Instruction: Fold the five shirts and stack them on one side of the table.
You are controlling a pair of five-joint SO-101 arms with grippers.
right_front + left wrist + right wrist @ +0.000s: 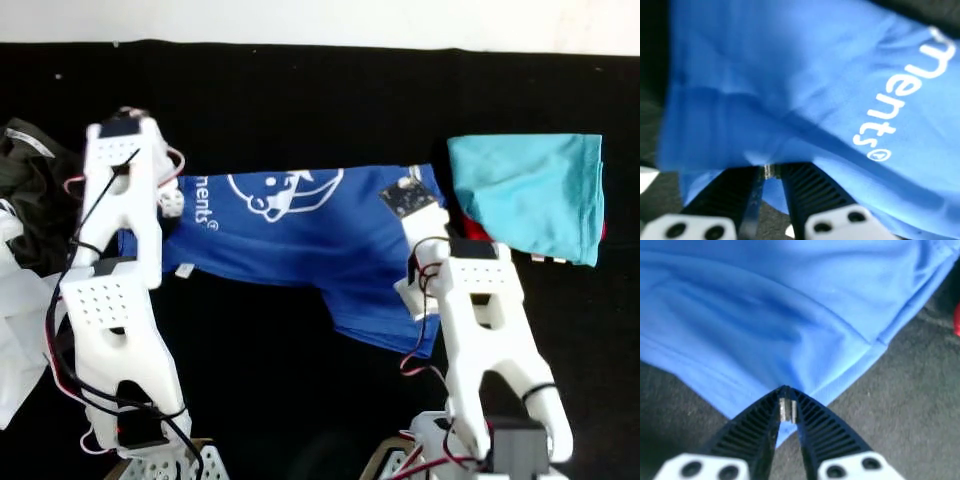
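Observation:
A blue shirt (300, 230) with white print lies stretched across the middle of the black table, folded lengthwise. My left gripper (771, 172) is shut on the blue shirt (805, 85) at its left end, near the printed letters. At the shirt's right end, my right gripper (786, 409) is shut on a pinch of the blue fabric (765, 315) by the hem. In the high view the left arm (125, 190) stands over the shirt's left edge and the right arm (440, 250) over its right edge. A folded teal shirt (535, 190) rests at the right on a red one (474, 230).
Dark and white garments (25, 240) are heaped at the table's left edge. The black tabletop (300, 90) stretches behind the blue shirt, and in front of it between the two arm bases.

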